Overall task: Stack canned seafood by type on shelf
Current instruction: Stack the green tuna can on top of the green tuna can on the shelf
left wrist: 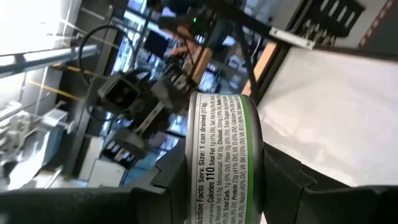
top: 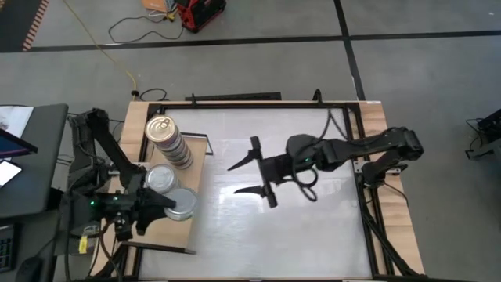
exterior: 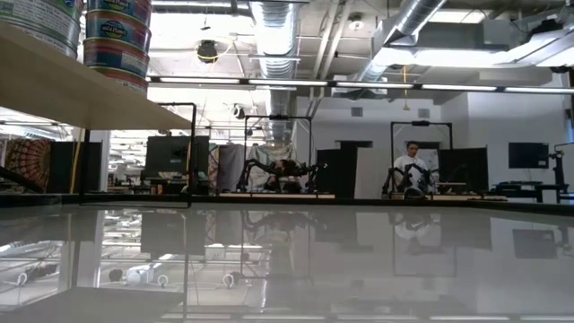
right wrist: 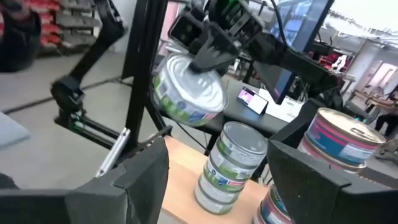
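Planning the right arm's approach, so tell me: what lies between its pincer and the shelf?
Only bare white tabletop separates the open right pincer from the shelf, seen in the high view.

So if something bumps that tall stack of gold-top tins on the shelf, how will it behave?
The gold-top stack stands several tins high on a narrow footprint, so it would probably topple or shear apart. Its smooth metal rims likely slide easily. It also sits near the shelf edge, so tins might fall off.
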